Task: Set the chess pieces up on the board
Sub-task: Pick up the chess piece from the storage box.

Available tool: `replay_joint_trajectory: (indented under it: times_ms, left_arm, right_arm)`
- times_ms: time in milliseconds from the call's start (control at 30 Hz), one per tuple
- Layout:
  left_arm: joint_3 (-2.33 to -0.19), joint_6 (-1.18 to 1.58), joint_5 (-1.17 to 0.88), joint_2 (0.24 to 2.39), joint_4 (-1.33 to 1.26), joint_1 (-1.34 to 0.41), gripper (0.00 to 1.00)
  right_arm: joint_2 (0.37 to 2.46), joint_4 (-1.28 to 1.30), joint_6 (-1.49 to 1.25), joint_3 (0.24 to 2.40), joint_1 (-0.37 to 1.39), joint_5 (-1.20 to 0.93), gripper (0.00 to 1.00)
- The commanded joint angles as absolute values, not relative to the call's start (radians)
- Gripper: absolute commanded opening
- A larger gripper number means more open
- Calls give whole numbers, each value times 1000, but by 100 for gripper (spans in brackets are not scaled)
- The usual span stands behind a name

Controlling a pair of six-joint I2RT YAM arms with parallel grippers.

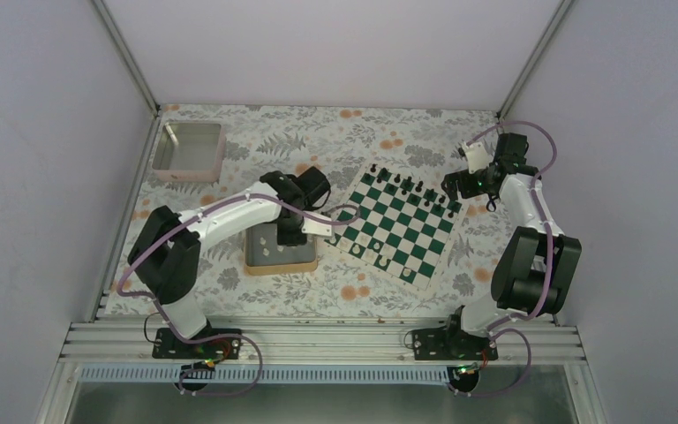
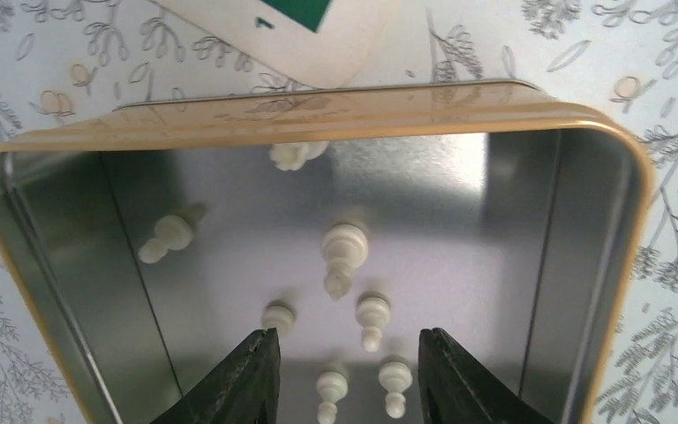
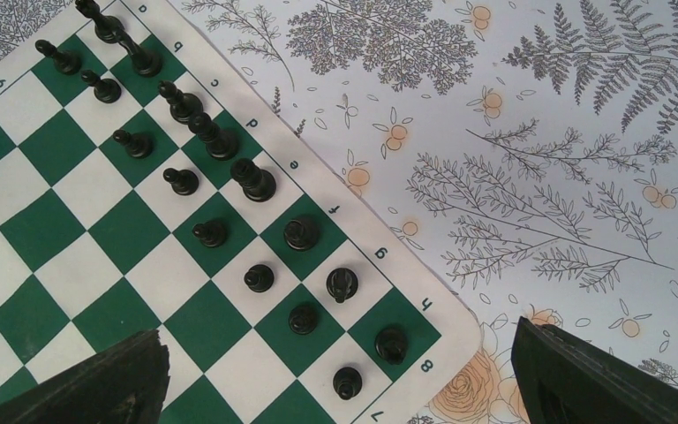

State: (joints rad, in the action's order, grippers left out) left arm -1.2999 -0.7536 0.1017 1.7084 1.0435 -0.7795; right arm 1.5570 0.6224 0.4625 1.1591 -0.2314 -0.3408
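Chess pieces [image 2: 344, 252], seven pale ones that we count, are scattered on the floor of the tin [image 2: 318, 115], most standing upright and apart from one another. One rests against the wall at 12 o'clock, and another is close to the wall at 3 o'clock. At the tin's 10 o'clock, well apart, sits the tray [image 1: 219, 150]. Our left gripper [image 2: 346, 340] hangs over the tin's middle, fingers apart and holding nothing, with two pieces standing in the gap below them. The board [image 1: 403, 225] lies just beside the tin at 3 o'clock, turned so one corner points at the tin's rim. Its middle squares are open. Black pieces [image 3: 252, 181] stand in two rows along its 1 o'clock edge. A few pale pieces stand near its 7 o'clock edge. Our right gripper [image 3: 340, 340] hovers over the board's 3 o'clock corner, fingers spread wide and holding nothing.
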Motion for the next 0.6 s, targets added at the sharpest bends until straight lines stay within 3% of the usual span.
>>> replay_joint_trajectory:
  times_ms: [0,567]
  left_arm:
    - [-1290,-780,29,1713,954,-730,40]
    - [-1254,-801,0,1805,913,-688,40]
  right_arm:
    - [1558,631,457,1187,-239,-359,100]
    - [1568,627,463,1182,-239,-353,100]
